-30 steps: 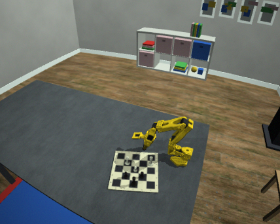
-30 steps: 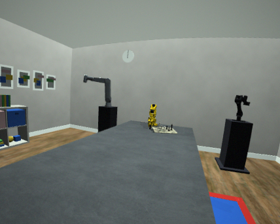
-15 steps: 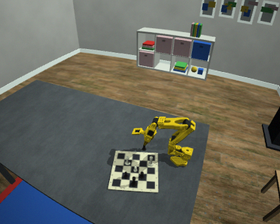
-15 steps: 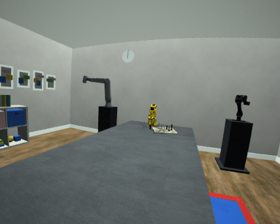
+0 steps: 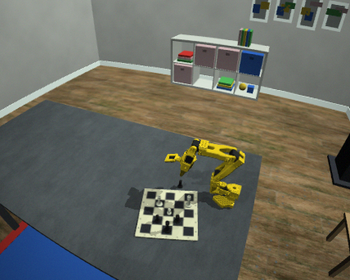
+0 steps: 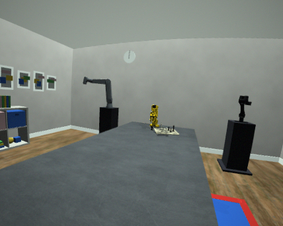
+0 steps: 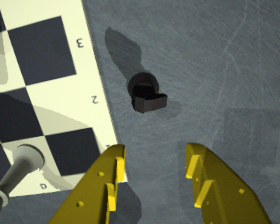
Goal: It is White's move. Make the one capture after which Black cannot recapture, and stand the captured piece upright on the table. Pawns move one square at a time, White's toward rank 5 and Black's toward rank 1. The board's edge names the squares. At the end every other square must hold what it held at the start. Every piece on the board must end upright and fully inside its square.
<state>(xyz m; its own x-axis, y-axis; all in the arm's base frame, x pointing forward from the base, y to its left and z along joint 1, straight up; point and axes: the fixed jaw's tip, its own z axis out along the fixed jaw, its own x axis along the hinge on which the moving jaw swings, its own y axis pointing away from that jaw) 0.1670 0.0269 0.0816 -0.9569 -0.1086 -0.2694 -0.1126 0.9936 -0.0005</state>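
Note:
A black chess piece (image 7: 147,95) stands upright on the grey table, just off the board's edge beside the rank labels 2 and 3. It also shows in the top view (image 5: 180,183), behind the board (image 5: 167,215). My gripper (image 7: 155,150) hangs above and a little back from the piece. Its fingers stand slightly apart with nothing between them. In the top view the gripper (image 5: 181,171) points down over the piece. Several white and black pieces stand on the board. A white piece (image 7: 18,167) shows at the lower left of the wrist view.
The yellow arm's base (image 5: 225,194) sits right of the board. A shelf unit (image 5: 218,65) stands at the far wall. In the exterior view the arm (image 6: 153,116) and board (image 6: 166,131) are small and far away.

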